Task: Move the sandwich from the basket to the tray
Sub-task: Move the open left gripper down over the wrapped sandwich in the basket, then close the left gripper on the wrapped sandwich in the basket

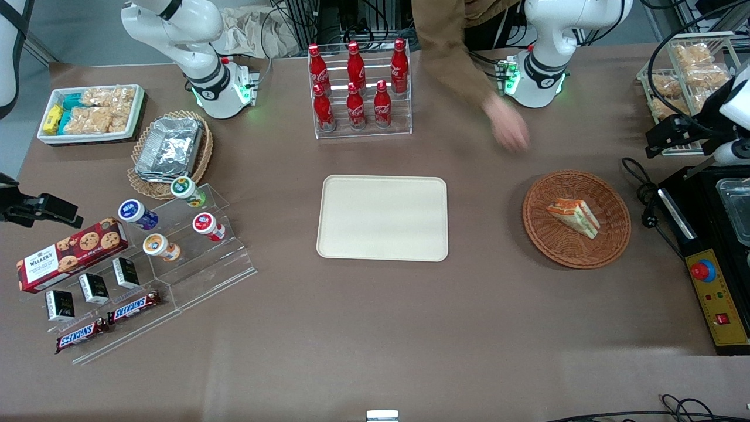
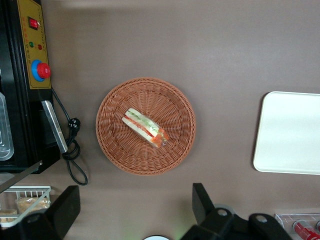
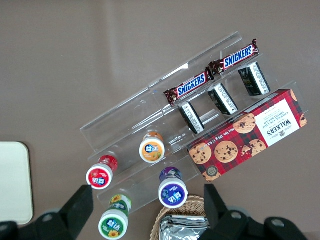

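Sandwich [image 1: 573,217] first: it lies on its side near the middle of the basket [image 1: 609,246], a clear-wrapped wedge with its white bread and orange, red and green layers showing, touching nothing but the weave beneath it. From the basket, the tray [image 1: 382,218] sits well apart toward the parked arm's end of the table, bare and ready. The gripper [image 2: 135,210] hangs high above the table just off the basket's rim, its two dark fingers spread wide with nothing between them, not yet over the wedge. A person's hand [image 1: 508,130] reaches over the table, farther from the front camera than the basket. I'd judge the sandwich to be light and soft, easily crushed, and its film wrap probably slippery, so a gentle squeeze looks wiser than a hard one. The best hold seems to be across the two flat bread faces at the thick middle of the wedge, not at the thin pointed corner, and with the fingers turned to line up with its long slanted edge
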